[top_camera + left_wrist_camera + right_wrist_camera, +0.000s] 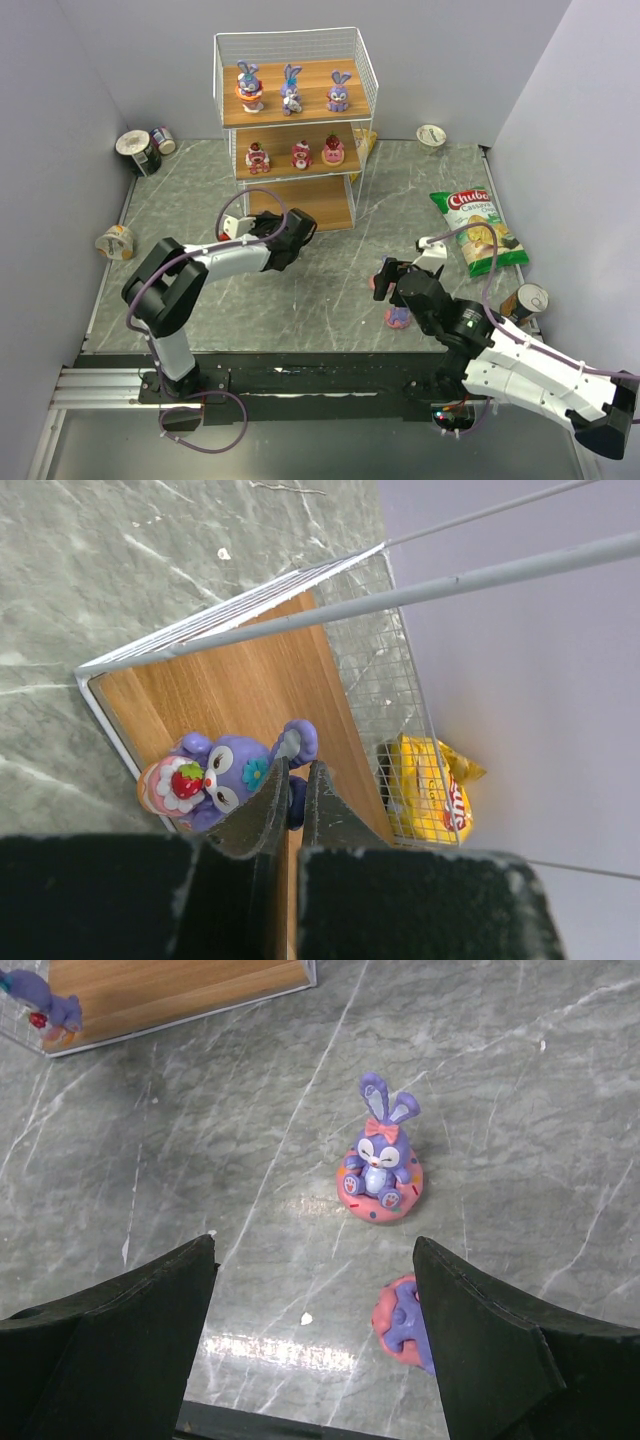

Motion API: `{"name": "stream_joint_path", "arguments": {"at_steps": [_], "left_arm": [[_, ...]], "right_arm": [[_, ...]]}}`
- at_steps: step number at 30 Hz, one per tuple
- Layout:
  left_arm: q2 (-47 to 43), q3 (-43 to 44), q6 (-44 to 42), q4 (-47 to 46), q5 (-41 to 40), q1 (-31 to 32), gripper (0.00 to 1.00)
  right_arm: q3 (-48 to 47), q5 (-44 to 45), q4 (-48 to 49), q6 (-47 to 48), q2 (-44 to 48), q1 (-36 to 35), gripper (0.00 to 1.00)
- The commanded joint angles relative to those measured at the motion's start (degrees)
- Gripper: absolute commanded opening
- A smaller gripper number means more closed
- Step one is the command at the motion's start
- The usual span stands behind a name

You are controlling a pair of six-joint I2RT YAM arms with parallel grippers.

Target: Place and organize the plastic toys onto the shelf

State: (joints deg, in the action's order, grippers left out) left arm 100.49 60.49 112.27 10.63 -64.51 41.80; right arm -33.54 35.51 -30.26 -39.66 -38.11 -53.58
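Top view: the white wire shelf [295, 120] with wooden boards stands at twelve o'clock, six glossy toys [292, 88] on its upper tiers.

Left wrist: the left hand [295, 770] is clenched on a purple strawberry bunny [215, 775] at the bottom board's edge.

Right wrist: the right hand [312, 1250] is released and wide, with a doughnut bunny [378, 1165] upright at one o'clock on the marbled worktop [200, 1160].

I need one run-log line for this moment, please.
left gripper: shut at strawberry bunny, bottom board | right gripper: open, near upright bunny and second toy on table | upper tiers: three each
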Motion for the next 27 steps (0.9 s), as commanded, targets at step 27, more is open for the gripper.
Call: {"name": "stream_joint_path", "arguments": {"at_steps": [27], "left_arm": [[8.32, 3.15, 12.45, -4.81, -6.33, -1.02, 0.08]], "right_arm": [[-2.85, 0.18, 3.81, 1.25, -4.34, 0.5, 0.86]]}}
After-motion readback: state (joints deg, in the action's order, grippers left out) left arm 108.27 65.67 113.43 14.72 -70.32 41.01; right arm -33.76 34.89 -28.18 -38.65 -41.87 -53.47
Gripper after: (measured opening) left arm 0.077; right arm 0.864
